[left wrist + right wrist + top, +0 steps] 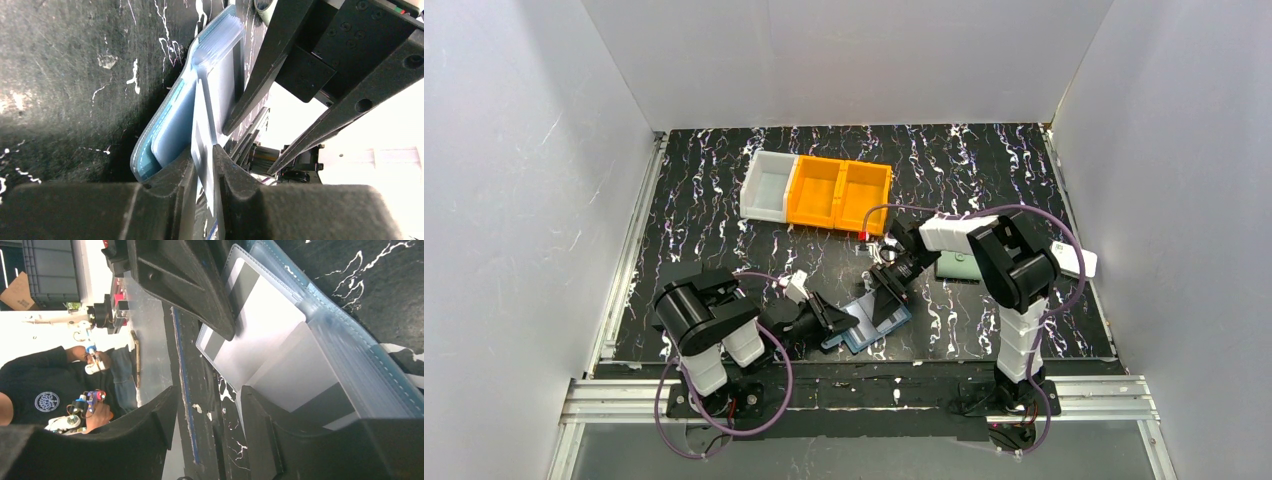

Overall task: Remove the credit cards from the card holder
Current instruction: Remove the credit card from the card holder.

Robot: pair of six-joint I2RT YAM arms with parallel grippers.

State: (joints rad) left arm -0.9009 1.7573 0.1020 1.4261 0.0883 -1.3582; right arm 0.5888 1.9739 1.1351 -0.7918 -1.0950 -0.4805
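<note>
Near-left: left claw [204, 162] pressed together on the edge of a thin pale grey plastic credit card [202, 125]. The card's long axis runs rightward from the claw into the open blue folding card holder [881, 322], midway between the arms. Just beyond: right claw [210, 405] spread, one fingertip on the clear pockets. The draw should go straight back left.

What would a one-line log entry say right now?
left gripper: pinching credit card edge | right gripper: open, finger on card holder | pull-out: not yet done
</note>
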